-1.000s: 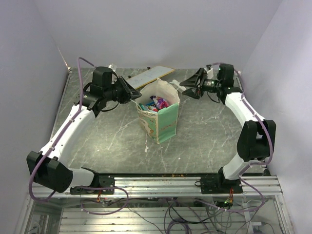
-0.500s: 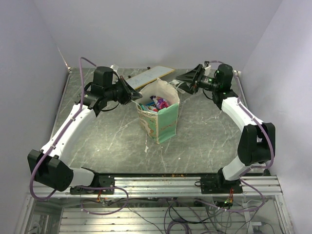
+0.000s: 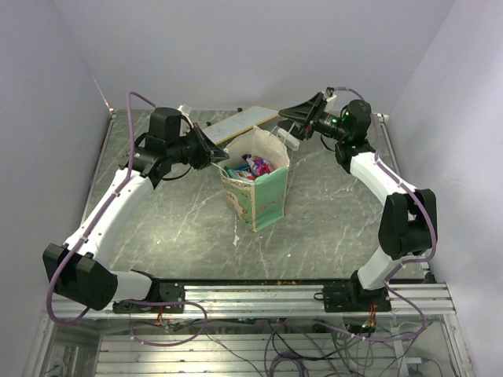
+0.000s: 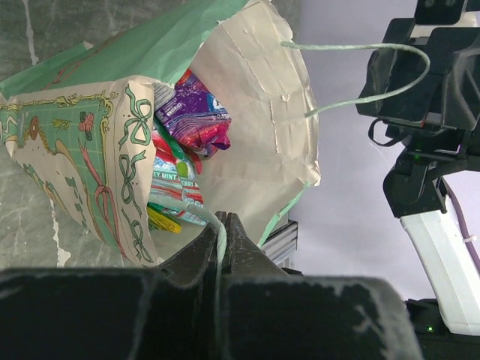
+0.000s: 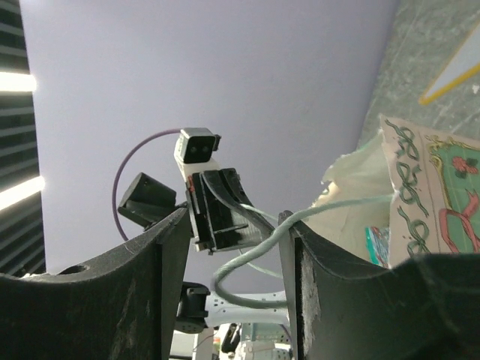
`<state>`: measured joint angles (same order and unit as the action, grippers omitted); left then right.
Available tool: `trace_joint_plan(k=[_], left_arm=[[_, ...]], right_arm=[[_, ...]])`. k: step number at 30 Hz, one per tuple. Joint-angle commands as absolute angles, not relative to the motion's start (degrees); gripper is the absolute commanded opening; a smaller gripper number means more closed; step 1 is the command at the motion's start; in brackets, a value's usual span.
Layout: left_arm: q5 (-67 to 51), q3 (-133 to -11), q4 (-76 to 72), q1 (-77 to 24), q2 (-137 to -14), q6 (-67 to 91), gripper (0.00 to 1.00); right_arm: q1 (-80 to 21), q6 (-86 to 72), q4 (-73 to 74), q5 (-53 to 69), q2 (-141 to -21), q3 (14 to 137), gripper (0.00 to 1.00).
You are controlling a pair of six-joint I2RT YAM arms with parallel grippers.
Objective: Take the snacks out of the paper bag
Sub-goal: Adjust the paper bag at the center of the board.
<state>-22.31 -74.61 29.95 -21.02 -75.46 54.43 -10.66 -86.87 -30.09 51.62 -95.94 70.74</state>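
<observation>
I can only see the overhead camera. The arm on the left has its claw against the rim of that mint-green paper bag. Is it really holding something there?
Observer: Yes. Its wrist camera shows the left gripper shut on one thin white cord handle of the mint-green paper gift bag.
Operator: And the other claw?
Observer: The right gripper has its jaws apart; the bag's other cord handle loops loosely between them, unpinched.

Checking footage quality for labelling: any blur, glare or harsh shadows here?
Top external: even light, soft shadows, paper bag sharp. Left wrist: snacks crisp, left end effector dark and blurred. Right wrist: right end effector silhouetted, bright light strips at left edge.
</observation>
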Motion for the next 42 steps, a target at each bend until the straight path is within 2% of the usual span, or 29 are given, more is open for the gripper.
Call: trace_joint_plan(k=[1, 6, 10, 12, 13, 14, 17, 22, 23, 26, 30, 31, 32, 33, 38, 42], left_arm=[[-23.99, -76.12, 30.34, -20.48, -73.66, 53.48, 0.07], [-24.04, -75.94, 30.16, -20.47, -73.24, 53.61, 0.07], [-24.00, -75.95, 30.23, -20.48, -72.97, 53.63, 0.07], [-24.04, -75.86, 30.31, -20.48, -72.66, 53.79, 0.07], [-24.07, -75.85, 30.32, -20.48, -72.54, 53.79, 0.07], [-24.00, -75.85, 30.38, -20.48, -72.37, 53.75, 0.07], [-24.21, -76.29, 30.64, -20.48, -72.08, 53.64, 0.07], [-26.10, -76.41, 29.28, -20.52, -72.35, 54.13, 0.08], [-27.36, -76.31, 28.26, -20.55, -72.60, 54.40, 0.14], [-29.45, -78.29, 29.46, -20.61, -74.27, 52.70, 0.42], [-29.00, -79.23, 33.03, -20.74, -74.23, 50.93, 0.64], [-28.62, -78.71, 33.49, -20.74, -73.74, 50.96, 0.74], [-28.26, -78.02, 34.06, -20.74, -73.08, 51.02, 0.89], [-27.99, -77.10, 34.43, -20.74, -72.52, 51.20, 1.00], [-27.22, -74.49, 36.09, -20.61, -70.17, 51.42, 0.99], [-26.24, -77.46, 40.12, -20.51, -71.30, 48.17, 0.99]], right_arm=[[-10.93, -89.60, -37.46, 50.92, -96.86, 73.71, 0.49], [-11.29, -92.97, -42.65, 50.90, -98.13, 73.97, 0.34], [-11.35, -93.89, -44.91, 51.67, -99.19, 75.32, 0.25], [-11.38, -93.97, -45.59, 51.82, -99.63, 75.64, 0.14], [-11.38, -94.62, -46.82, 52.11, -100.08, 75.71, 0.03], [-11.25, -95.54, -48.50, 52.78, -100.46, 75.84, 0.00], [-9.47, -95.68, -49.87, 53.40, -99.11, 76.12, 0.00], [-4.91, -83.15, -31.07, 53.42, -92.71, 77.64, 0.00], [-3.82, -82.19, -29.59, 53.42, -91.42, 76.90, 0.00], [0.09, -81.46, -27.48, 54.82, -88.39, 74.33, 0.00], [6.03, -77.07, -20.84, 57.94, -86.37, 76.30, 0.00], [7.70, -75.57, -18.42, 58.84, -86.36, 77.56, 0.00], [9.08, -74.11, -16.52, 59.67, -86.56, 79.10, 0.00], [10.60, -72.64, -14.40, 60.50, -86.95, 80.62, 0.00], [11.54, -65.57, -5.03, 65.04, -91.78, 91.17, 0.00], [9.71, -63.13, -3.02, 67.02, -95.46, 98.06, 0.00]])
